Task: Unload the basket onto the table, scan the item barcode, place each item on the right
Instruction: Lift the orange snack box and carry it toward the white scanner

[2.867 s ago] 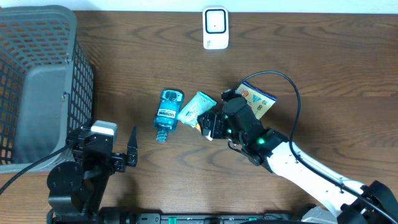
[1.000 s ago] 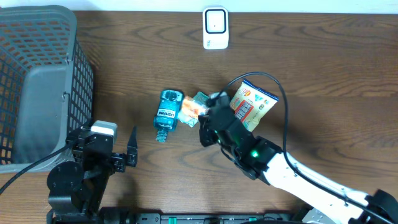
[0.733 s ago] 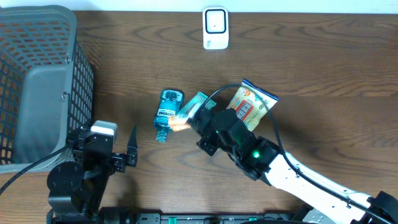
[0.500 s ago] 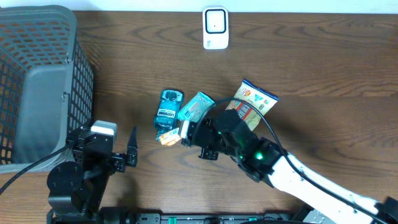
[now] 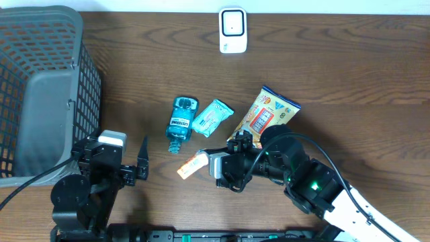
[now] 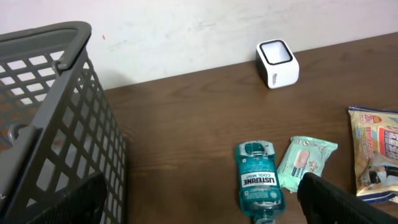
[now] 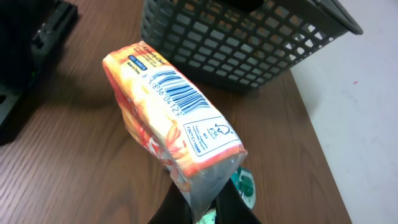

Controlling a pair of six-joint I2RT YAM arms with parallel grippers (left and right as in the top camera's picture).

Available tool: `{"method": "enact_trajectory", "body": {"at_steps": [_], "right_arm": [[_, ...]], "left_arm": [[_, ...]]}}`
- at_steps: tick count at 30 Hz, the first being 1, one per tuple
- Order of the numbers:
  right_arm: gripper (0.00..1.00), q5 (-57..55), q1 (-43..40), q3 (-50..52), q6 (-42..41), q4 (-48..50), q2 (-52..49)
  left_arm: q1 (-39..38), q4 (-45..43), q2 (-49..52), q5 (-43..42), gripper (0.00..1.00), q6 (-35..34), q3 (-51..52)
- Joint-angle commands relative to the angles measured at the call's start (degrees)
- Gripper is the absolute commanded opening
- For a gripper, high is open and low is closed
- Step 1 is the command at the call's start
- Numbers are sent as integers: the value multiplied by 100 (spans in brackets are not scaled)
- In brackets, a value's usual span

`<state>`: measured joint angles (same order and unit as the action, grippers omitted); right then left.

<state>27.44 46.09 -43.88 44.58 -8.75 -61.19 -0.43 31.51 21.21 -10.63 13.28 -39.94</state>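
Observation:
My right gripper point(image 5: 207, 162) point(image 7: 202, 200) is shut on the crimped end of an orange tissue packet point(image 5: 191, 165) point(image 7: 168, 115) and holds it above the table, near the front. In the right wrist view the packet's barcode point(image 7: 176, 93) faces the camera. The white scanner point(image 5: 232, 30) point(image 6: 277, 62) stands at the far edge of the table, well away from the packet. At the front left my left gripper point(image 5: 113, 153) point(image 6: 202, 214) is wide open, with nothing between its fingers.
A blue Listerine bottle point(image 5: 180, 121) point(image 6: 258, 183), a teal wipes packet point(image 5: 211, 115) point(image 6: 306, 163) and a yellow snack bag point(image 5: 265, 114) point(image 6: 376, 152) lie mid-table. A grey mesh basket point(image 5: 40, 87) point(image 6: 43, 124) fills the left side.
My right gripper has carried the orange packet away from beside the wipes packet, toward the front left of the table. The left arm has not moved.

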Motion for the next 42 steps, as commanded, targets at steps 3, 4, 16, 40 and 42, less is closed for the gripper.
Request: {"method": "enact_trajectory", "body": {"at_steps": [3,4,16,40,42], "right_arm": [[1,162,-188,-37,129,-74,55],[1,162,-216,-37,127,-74,55],[1,-407,-1202,-37,-3956,310,-498],[2,-459,-1856,-26,-11110,1333,-1742],[2,-212,-2028,-26,-11540,1860,-2017]], "left_arm": [[-2,-22,2,-74,98,-52,-24],[-2,-22,2,-74,98,-52,-24],[-2,-22,2,-74,98,-52,-24],[-2,-22,2,-74,98,-52,-24],[-2,-22,2,-74,98,-52,-24]]}}
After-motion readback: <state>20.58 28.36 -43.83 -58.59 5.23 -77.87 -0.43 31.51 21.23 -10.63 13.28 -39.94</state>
